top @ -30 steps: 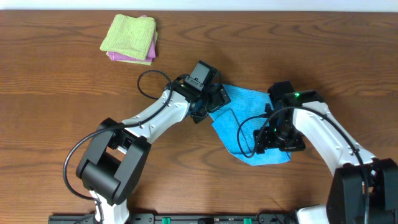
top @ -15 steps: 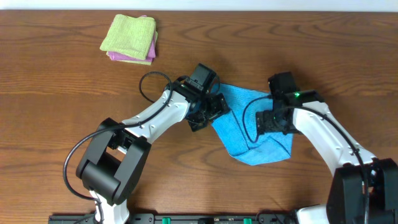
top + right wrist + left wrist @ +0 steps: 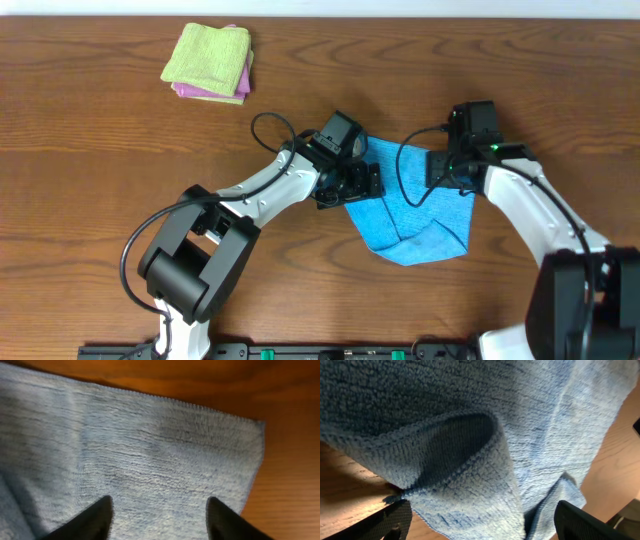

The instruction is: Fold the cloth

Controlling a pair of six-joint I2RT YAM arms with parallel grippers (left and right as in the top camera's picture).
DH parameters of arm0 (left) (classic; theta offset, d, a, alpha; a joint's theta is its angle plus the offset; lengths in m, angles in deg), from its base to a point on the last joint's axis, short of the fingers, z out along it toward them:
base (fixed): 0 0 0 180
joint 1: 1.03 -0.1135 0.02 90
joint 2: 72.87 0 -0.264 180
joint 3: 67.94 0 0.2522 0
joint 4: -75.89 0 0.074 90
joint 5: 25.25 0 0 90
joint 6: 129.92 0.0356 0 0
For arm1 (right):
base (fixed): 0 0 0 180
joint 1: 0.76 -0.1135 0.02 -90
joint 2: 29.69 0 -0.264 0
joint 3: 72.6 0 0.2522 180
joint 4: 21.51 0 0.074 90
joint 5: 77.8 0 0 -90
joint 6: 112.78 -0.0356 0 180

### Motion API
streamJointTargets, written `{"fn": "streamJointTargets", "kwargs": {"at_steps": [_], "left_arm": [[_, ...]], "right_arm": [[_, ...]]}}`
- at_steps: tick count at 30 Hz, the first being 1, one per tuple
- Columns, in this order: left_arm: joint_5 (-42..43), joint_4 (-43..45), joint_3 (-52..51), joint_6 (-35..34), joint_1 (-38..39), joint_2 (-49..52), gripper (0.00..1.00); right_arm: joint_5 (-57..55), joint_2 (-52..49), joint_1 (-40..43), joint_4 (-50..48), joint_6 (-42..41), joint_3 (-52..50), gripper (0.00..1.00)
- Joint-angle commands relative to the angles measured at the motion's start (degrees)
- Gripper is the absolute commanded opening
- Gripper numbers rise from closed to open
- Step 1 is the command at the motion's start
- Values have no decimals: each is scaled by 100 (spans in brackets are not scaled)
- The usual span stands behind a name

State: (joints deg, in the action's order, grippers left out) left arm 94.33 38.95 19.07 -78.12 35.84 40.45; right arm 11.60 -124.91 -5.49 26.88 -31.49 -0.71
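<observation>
One blue cloth [image 3: 415, 225] sits mid-table [image 3: 100, 180], rumpled, with its near end doubled over. Two grippers are over it. The left gripper [image 3: 362, 183] is at its left edge, jaws spread wide, with a raised fold beside one finger. The right gripper [image 3: 440, 170] is over the far right corner, jaws apart too. Far left there are two folded cloths in a stack, green [image 3: 208, 55] on pink [image 3: 190, 92].

A crumpled blue terry cloth [image 3: 415, 222] is seen on the brown wooden table [image 3: 100, 180], with the left gripper [image 3: 361, 184] at its left edge and the right gripper [image 3: 441, 168] at its top. Folded yellow-green and pink cloths [image 3: 208, 62] are stacked well apart.
</observation>
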Motion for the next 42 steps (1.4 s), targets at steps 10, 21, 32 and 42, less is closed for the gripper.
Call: {"fn": "streamJointTargets", "kwargs": {"at_steps": [10,21,32,42], "left_arm": [[-553,-199,76,605,-7,59,69],[-953,-455,76,610,7,63,33],[-1499,-529,76,577,109,70,41],[-1526,-485,74,540,111,72,12]], "right_arm": [[1193,-737,616,-94,212,20,45],[1416,-811,540,-166,212,20,44],[1416,-811,540,-170,210,20,42],[1416,-811,540,-168,212,20,42]]}}
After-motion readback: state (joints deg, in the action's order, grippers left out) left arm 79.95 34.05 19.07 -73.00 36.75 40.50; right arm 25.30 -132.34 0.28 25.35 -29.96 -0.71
